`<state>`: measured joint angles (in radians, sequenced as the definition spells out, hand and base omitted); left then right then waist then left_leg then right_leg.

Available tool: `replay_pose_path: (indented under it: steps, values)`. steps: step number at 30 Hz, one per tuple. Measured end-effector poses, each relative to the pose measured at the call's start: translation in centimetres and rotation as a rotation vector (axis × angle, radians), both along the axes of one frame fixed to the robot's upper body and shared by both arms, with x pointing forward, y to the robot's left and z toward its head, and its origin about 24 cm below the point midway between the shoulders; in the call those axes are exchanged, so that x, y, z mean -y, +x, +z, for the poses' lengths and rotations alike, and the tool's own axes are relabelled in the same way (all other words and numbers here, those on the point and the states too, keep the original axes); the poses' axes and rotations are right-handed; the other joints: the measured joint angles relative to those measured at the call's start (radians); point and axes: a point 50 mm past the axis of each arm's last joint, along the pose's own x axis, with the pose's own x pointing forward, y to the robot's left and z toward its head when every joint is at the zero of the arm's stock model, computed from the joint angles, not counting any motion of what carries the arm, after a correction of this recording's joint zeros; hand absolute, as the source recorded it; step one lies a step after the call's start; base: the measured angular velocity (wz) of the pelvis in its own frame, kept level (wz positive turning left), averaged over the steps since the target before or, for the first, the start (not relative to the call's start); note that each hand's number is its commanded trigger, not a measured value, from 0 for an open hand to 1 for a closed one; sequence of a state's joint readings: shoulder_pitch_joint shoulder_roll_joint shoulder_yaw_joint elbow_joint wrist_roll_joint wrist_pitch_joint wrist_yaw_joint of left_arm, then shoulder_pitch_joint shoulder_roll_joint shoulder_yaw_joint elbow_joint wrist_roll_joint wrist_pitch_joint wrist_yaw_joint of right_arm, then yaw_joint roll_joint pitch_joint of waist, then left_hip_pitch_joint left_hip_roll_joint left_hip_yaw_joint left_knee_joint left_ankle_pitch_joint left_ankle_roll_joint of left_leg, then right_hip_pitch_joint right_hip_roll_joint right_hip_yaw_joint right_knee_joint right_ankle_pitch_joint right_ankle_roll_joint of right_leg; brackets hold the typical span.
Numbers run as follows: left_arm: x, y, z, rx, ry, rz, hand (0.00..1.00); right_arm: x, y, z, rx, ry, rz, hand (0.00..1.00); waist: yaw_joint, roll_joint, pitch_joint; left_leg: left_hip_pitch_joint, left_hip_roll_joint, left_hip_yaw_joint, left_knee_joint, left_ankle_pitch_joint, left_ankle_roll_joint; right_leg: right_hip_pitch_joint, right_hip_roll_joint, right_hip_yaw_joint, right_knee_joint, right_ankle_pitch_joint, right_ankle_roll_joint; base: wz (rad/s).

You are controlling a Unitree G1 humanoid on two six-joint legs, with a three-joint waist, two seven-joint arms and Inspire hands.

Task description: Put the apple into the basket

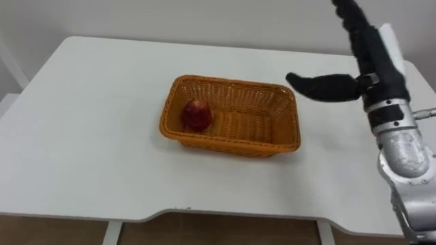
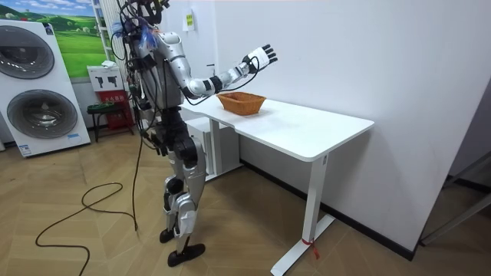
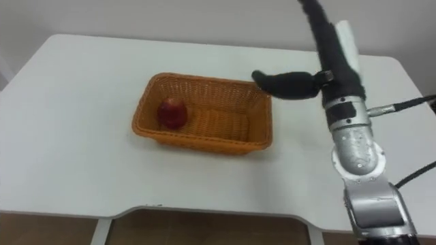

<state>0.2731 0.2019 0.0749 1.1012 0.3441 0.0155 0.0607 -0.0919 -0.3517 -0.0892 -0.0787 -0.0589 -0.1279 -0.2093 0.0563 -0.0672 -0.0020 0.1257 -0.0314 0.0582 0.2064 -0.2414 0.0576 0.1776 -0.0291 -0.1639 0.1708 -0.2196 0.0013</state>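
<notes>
While standing at the edge of the white table (image 1: 82,136), held the right hand (image 1: 373,64) raised above the tabletop, just past the right end of the woven basket (image 1: 225,141) and well clear of its rim. Held the fingers straight and close together, pointing up and away, with the thumb jutting sideways toward the basket; gripped nothing. Found the apple (image 1: 196,114) lying inside the basket at its left end, close against the wall there. Judged the placing as done on that evidence: fruit in the container, hand empty and high, probably so as not to catch the rim. Noted the basket as a rectangular tray of orange-brown wicker, its walls flaring outward and its weave ribbed, likely rough enough to stop a round thing rolling far. Noted the apple as dark red, rounded and slightly glossy. Took the tabletop for smooth and matte, with rounded corners. Made out the hand's dark casing as hard and smooth, joined to a pale grey, metallic-looking wrist.
</notes>
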Motion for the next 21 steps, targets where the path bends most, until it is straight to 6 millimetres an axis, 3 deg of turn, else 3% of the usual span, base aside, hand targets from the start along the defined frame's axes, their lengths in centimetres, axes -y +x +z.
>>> replay_pose_path:
  steps: [3,7,12,14,16,21]
  values:
    - [-0.3,-0.5,0.1,0.011,0.016,0.029,0.0,2.3,-0.9,1.4,0.113,0.033,-0.163,0.0,-0.01,0.0,-0.0009,0.008,0.001,0.02,0.0,0.0,0.0,-0.003,0.003,0.013,0.0,0.0,0.0,-0.12]
    - [-0.6,-1.4,0.3,-0.001,0.035,0.05,0.0,4.8,-2.5,3.3,0.274,0.125,-0.341,0.0,-0.053,-0.002,-0.0022,0.007,0.001,0.021,-0.003,0.0,0.0,-0.003,0.003,0.021,-0.001,0.0,0.0,-0.05]
    - [-0.9,-2.7,0.4,-0.015,0.06,0.089,0.0,8.9,-5.4,3.3,0.39,0.226,-0.638,0.0,-0.09,-0.007,-0.0024,0.004,0.002,0.023,-0.002,0.0,0.0,-0.004,0.006,0.022,-0.001,0.0,0.0,-0.01]
    - [-0.9,-3.1,0.5,-0.017,0.062,0.093,0.0,10.4,-6.5,2.5,0.4,0.271,-0.749,0.0,-0.105,-0.008,-0.004,0.003,0.003,0.022,-0.004,-0.001,0.0,-0.009,0.005,0.016,0.001,0.0,0.0,0.0]
    - [-1.0,-3.3,0.6,-0.012,0.069,0.133,0.0,13.1,-8.6,0.4,0.351,0.349,-0.926,0.0,-0.115,-0.008,-0.0088,-0.007,0.003,0.022,-0.001,-0.001,0.0,-0.02,0.005,0.019,0.007,0.0,0.0,0.0]
    - [-0.9,-3.2,0.5,-0.024,0.068,0.165,0.0,16.1,-11.6,-4.8,0.193,0.496,-1.217,0.0,-0.138,0.0,-0.0061,-0.021,0.004,0.038,-0.003,0.0,0.002,-0.043,0.005,0.035,0.019,0.002,0.0,-0.1]
